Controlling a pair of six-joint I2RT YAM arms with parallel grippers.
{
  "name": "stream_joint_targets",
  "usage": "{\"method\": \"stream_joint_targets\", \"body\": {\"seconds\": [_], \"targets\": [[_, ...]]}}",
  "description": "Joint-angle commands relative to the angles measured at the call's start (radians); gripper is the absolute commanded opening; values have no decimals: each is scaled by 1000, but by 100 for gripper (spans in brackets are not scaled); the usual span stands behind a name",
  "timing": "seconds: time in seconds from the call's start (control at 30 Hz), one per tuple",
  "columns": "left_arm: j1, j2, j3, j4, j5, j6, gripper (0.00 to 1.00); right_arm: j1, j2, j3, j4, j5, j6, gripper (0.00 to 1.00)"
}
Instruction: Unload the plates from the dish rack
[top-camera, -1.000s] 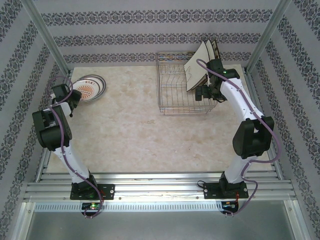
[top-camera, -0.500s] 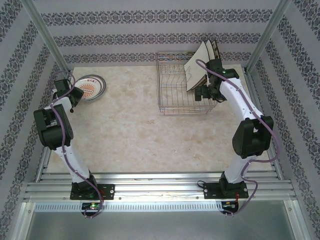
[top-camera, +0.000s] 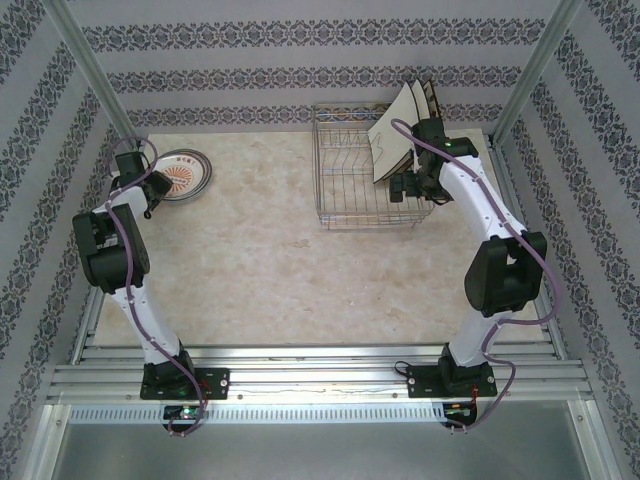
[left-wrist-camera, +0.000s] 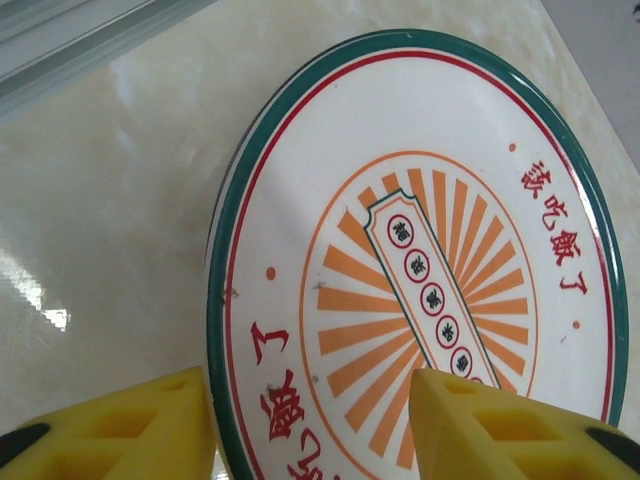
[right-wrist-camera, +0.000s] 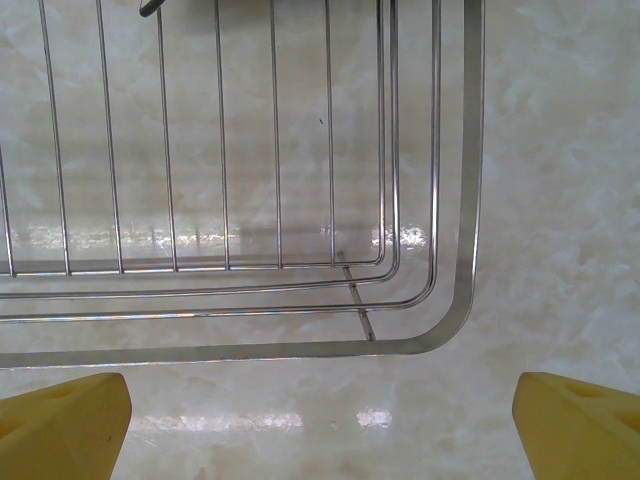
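A round white plate (left-wrist-camera: 430, 230) with a green rim and an orange sunburst lies flat at the table's back left (top-camera: 183, 172). My left gripper (left-wrist-camera: 310, 400) (top-camera: 152, 192) is open and straddles its near rim. One yellow finger (left-wrist-camera: 120, 425) sits outside the rim and the other hovers over the plate's face. The dish rack (top-camera: 350, 190) stands at the back right, with square cream plates (top-camera: 400, 135) leaning at its right end. My right gripper (right-wrist-camera: 320, 400) (top-camera: 408, 187) is open over bare table, just off the rack's corner (right-wrist-camera: 455, 310).
Patterned walls and metal frame posts (top-camera: 90, 70) close in the table on three sides. A frame rail (left-wrist-camera: 80, 40) runs close to the left of the round plate. Open marble tabletop (top-camera: 280, 260) lies between the two arms.
My left arm has turned its gripper a little, and its jaws have spread wider around the round plate's rim. The right arm has not moved.
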Motion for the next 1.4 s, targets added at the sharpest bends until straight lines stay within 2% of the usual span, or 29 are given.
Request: {"method": "stream_joint_targets", "body": {"seconds": [0.0, 0.07, 0.17, 0.33, 0.47, 0.63, 0.83, 1.0, 1.37], "targets": [[-17, 3, 46, -83, -35, 65, 59, 9, 10, 14, -14, -11, -13, 98], [-24, -11, 54, -134, -53, 89, 82, 8, 10, 17, -14, -12, -15, 98], [-38, -78, 2, -158, -102, 120, 99, 7, 13, 35, -18, -11, -19, 98], [-56, -204, -51, -253, -149, 187, 100, 5, 24, 94, -27, -16, -25, 98], [-127, -281, 19, -416, -172, 299, 100, 0, 63, 196, -42, -18, -23, 98], [-293, -238, 224, -679, -233, 411, 100, 0, 163, 388, -39, 27, 7, 98], [-428, -103, 421, -919, -197, 456, 100, -4, 339, 663, -35, 119, 29, 98], [-471, -57, 430, -940, -173, 441, 100, -10, 459, 834, -13, 104, 11, 98], [-478, -16, 415, -951, -162, 435, 100, -6, 618, 977, 13, 92, 4, 97]]}}
